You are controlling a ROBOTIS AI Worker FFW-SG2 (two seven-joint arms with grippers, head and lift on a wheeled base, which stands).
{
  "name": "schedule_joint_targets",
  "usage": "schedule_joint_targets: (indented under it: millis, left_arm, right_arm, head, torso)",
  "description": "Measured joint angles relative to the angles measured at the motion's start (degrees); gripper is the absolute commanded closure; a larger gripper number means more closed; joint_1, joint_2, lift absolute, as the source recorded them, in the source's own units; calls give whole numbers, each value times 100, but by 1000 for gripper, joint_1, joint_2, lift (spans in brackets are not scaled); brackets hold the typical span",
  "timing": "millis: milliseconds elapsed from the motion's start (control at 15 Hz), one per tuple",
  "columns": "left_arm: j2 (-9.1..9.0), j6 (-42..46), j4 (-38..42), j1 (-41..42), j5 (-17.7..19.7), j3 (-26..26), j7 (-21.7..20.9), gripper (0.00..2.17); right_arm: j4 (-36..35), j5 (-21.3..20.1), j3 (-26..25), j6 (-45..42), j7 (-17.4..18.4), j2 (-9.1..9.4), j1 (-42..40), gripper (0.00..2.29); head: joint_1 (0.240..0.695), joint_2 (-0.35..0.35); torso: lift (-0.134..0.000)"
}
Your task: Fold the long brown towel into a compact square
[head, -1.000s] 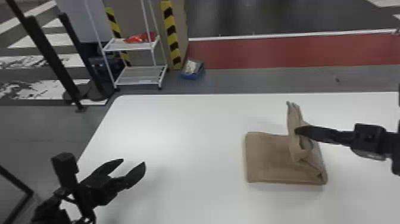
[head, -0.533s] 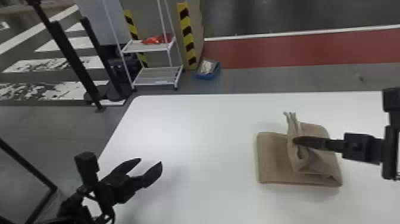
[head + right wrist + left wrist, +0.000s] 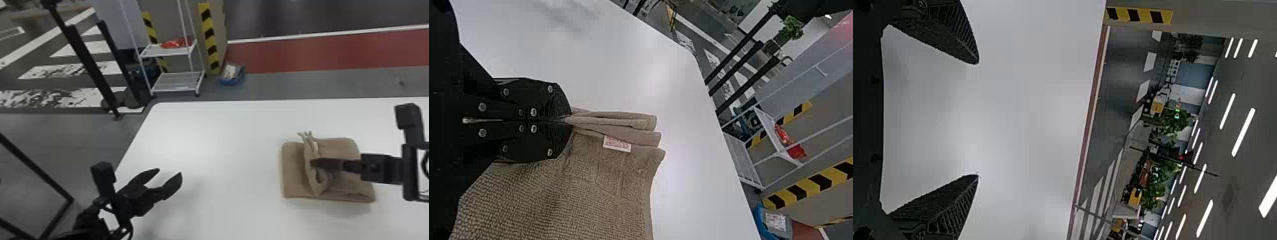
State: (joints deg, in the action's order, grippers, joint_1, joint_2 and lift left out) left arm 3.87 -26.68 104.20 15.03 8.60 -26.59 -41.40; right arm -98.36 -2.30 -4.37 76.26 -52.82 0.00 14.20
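While the right gripper (image 3: 314, 163) pinches a raised flap (image 3: 310, 177) of the brown towel (image 3: 292, 172), part-folded towards the robot's right on the white table (image 3: 223, 143), trouble lurks! Pull sideways and the lower layers (image 3: 346, 196) could drag along, since the left gripper (image 3: 169, 171), spread wide and empty, pins nothing; release early, and those uneven edges (image 3: 652, 138) may flop down crooked.

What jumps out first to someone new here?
The brown towel, folded on the white table right of centre in the head view, its upper layers pinched up in the right tool. Next, the left tool, open and empty over the table's left side. Behind, a white rack beside yellow-and-black striping.
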Motion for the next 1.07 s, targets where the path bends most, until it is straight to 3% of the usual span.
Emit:
schedule_joint_targets:
  millis: [67,600,733,933,1067]
  left_arm:
    - [-2,0,19,0,1,1,-4,66]
    - [-21,-18,48,3,2,13,-15,66]
    - [-41,-18,71,34,2,20,-26,66]
    - [-61,-25,156,95,2,30,-35,66]
    - [-65,-47,211,125,2,28,-35,66]
  right_arm:
    - [19,4,91,-11,2,0,-25,-1]
    - [38,701,-30,-739,144,0,-358,56]
    - [88,668,74,-747,207,0,-365,60]
    - [259,415,500,-877,248,0,-365,394]
    - [333,232,783,-944,232,0,-367,404]
  head:
    - [695,288]
    - [695,304]
    - [695,305]
    - [695,327]
    - [695,342]
  torso:
    - [-124]
    - [-124]
    - [-124]
    - [-124]
    - [-124]
